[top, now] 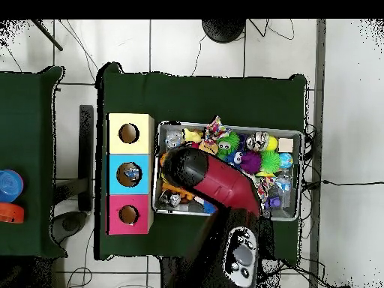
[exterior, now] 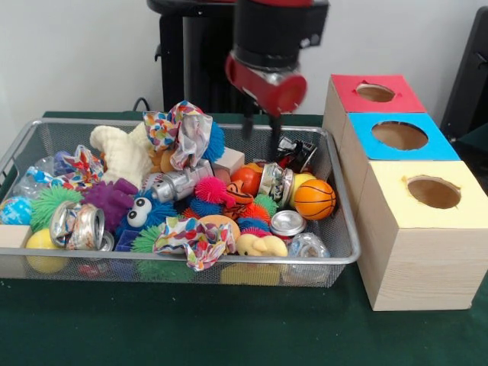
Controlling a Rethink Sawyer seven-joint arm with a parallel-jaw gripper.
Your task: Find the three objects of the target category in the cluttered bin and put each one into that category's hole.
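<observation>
The claw (exterior: pixel 260 126) hangs slightly parted and empty above the far end of the silver wire-mesh bin (exterior: pixel 345 242); a crushed black can (exterior: pixel 296 153) lies just below it.

I see the wire mesh bin (exterior: pixel 335 229) piled full of toys, crushed cans and crumpled wrappers. Just beside it stand three wooden boxes in a row, each with a round hole on top: red (exterior: pixel 375 92), blue (exterior: pixel 399 135) and yellow (exterior: pixel 433 191).
</observation>
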